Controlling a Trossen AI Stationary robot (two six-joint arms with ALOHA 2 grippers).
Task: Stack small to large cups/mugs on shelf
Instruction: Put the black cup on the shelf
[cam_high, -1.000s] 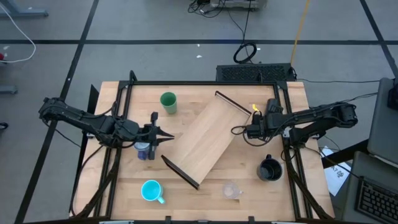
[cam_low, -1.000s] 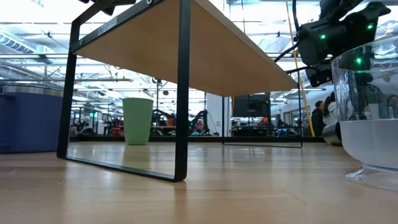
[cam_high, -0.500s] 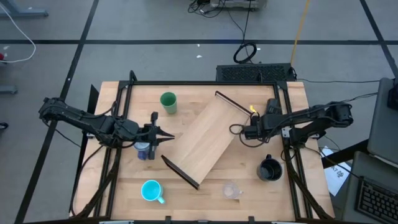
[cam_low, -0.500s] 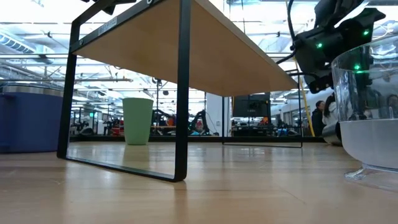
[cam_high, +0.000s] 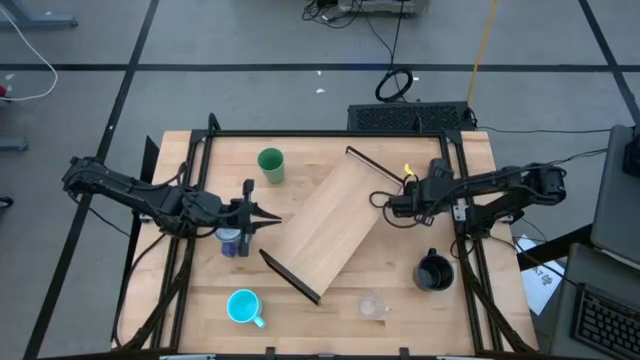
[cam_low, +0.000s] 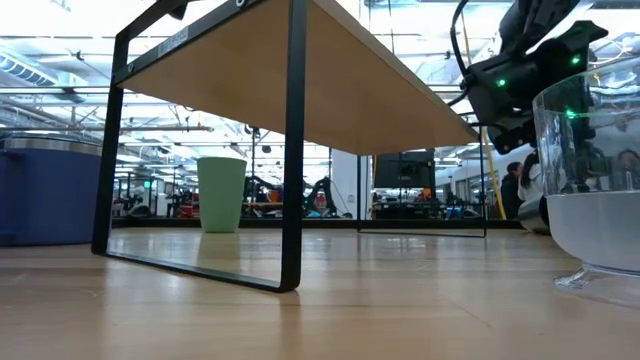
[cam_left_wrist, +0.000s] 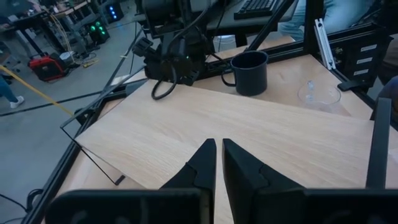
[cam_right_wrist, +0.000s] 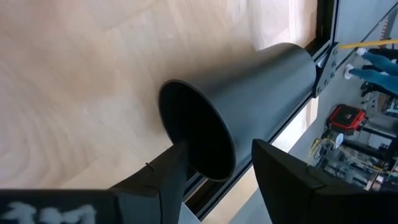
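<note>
The shelf (cam_high: 330, 222) stands on its dark end brackets (cam_low: 291, 150), lying diagonally at mid-table. My right gripper (cam_high: 398, 208) is above the shelf's right edge, part open at the tall black cup (cam_right_wrist: 249, 106). My left gripper (cam_high: 272, 217) is shut and empty, hovering at the shelf's left edge beside the blue-purple mug (cam_high: 232, 242). The green tumbler (cam_high: 270, 164) stands at the far side. The cyan mug (cam_high: 243, 306) and the clear cup (cam_high: 373, 305) stand near the front edge. The wide black mug (cam_high: 433, 272) stands at the right. My right gripper is at the tall black cup's open end (cam_right_wrist: 205, 163), with one finger (cam_right_wrist: 171, 168) in front of the rim and the other (cam_right_wrist: 273, 165) beside the outer wall. I cannot tell whether the first finger is inside. The cup lies on its side on the table, its mouth toward the wrist.
The table's black frame rails (cam_high: 460, 230) run along both sides and the far edge. In the low view the clear cup (cam_low: 595, 180) stands close to the camera, and the blue-purple mug (cam_low: 45, 195) is at the left. A person (cam_low: 512, 195) is in the room beyond.
My right gripper has barely moved, and its wrist has turned somewhat. My left gripper and the other cups have stayed still.
</note>
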